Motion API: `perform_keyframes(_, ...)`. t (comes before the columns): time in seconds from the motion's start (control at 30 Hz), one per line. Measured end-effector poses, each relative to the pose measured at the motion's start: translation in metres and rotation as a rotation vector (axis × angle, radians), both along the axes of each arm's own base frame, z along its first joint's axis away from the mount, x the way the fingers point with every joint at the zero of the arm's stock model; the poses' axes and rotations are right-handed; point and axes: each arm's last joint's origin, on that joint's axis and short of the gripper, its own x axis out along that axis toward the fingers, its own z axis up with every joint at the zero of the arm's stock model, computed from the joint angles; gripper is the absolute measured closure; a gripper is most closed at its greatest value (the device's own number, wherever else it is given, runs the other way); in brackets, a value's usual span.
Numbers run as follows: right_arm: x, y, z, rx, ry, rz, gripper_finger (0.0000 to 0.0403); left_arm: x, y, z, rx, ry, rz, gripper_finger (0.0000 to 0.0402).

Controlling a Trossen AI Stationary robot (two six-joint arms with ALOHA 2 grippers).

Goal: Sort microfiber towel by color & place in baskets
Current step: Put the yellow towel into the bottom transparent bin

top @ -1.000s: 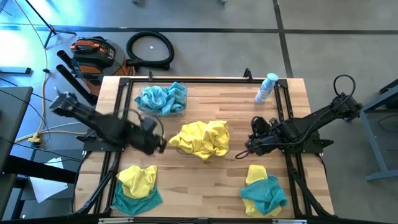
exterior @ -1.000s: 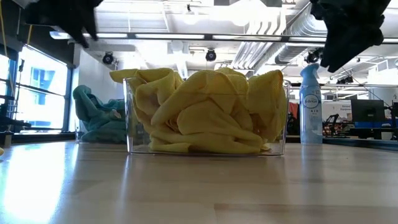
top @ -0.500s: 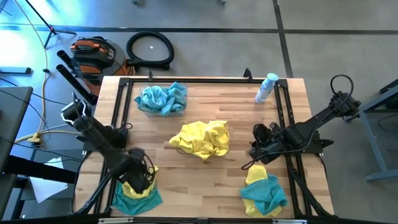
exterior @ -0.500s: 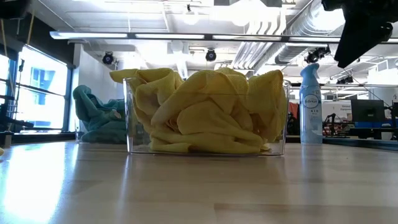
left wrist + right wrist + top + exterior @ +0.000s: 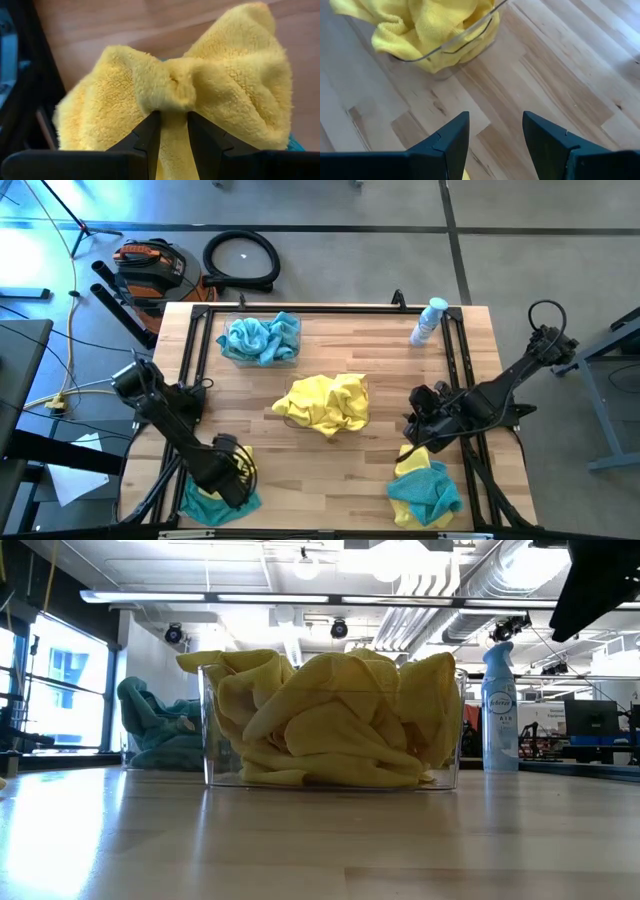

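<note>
At the table's near left, a yellow towel [image 5: 225, 75] lies on a teal towel [image 5: 210, 505]. My left gripper [image 5: 235, 475] points down onto this heap, part open around the yellow towel. My right gripper [image 5: 413, 430] hangs open above bare wood, just far of a second heap at the near right: a teal towel on a yellow one. A clear basket [image 5: 210, 740] at the centre holds yellow towels [image 5: 325, 402]. Another basket [image 5: 290, 358] at the far left holds teal towels [image 5: 260, 338]. My left gripper [image 5: 173, 117] has a bunched-up fold of the yellow towel [image 5: 175, 95] between its two parted fingers, coming from above and pointing down. The cloth puffs out to either side of the fingers. The rest of the towel lies on the heap.
A clear spray bottle [image 5: 428, 320] stands at the far right corner. Black frame rails [image 5: 190, 360] run along the table's sides. Bare wood lies between the centre basket and the near edge. The centre basket's rim [image 5: 465, 40] shows in the right wrist view.
My left gripper has swung from beside the centre basket toward the table's near edge, sunk onto the near-left heap and tipped to point down. My right gripper has drifted a little toward the near-right heap, staying open.
</note>
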Motion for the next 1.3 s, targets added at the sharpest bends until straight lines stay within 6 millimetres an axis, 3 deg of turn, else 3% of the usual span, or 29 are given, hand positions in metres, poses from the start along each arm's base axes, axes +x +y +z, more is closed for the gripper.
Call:
perform_keyframes(0.1, 0.0, 0.001, 0.0, -0.009, -0.015, 0.003, 0.0222, 0.003, -0.004, -0.003, -0.047, -0.006, 0.007, 0.0328)
perform_keyframes(0.2, 0.0, 0.001, 0.001, -0.014, -0.021, 0.003, 0.0222, 0.004, -0.005, 0.0, -0.077, -0.023, 0.007, 0.0372)
perform_keyframes(0.33, 0.0, 0.001, 0.001, -0.014, -0.02, 0.004, 0.0222, 0.005, -0.005, 0.018, -0.071, -0.078, -0.01, 0.0393)
perform_keyframes(0.43, 0.0, 0.001, 0.001, -0.015, -0.02, 0.005, 0.0222, 0.007, -0.004, 0.044, -0.044, -0.17, -0.03, 0.04)
perform_keyframes(0.8, 0.0, 0.001, 0.001, -0.043, -0.039, -0.003, 0.0222, 0.022, 0.013, 0.174, 0.195, -0.55, -0.306, 0.0401)
perform_keyframes(0.93, 0.0, 0.001, 0.001, -0.042, -0.04, -0.005, 0.0222, 0.037, 0.029, 0.213, 0.329, -0.7, -0.4, 0.0401)
perform_keyframes(1.07, 0.0, 0.001, 0.001, -0.041, -0.042, -0.005, 0.0222, 0.055, 0.059, 0.24, 0.432, -0.735, -0.439, 0.0401)
perform_keyframes(1.17, 0.001, 0.001, 0.001, -0.035, -0.047, -0.009, 0.0222, 0.07, 0.085, 0.25, 0.483, -0.714, -0.448, 0.0401)
perform_keyframes(1.3, 0.001, 0.001, 0.001, -0.027, -0.053, -0.023, 0.0222, 0.088, 0.117, 0.245, 0.409, -0.625, -0.456, 0.0401)
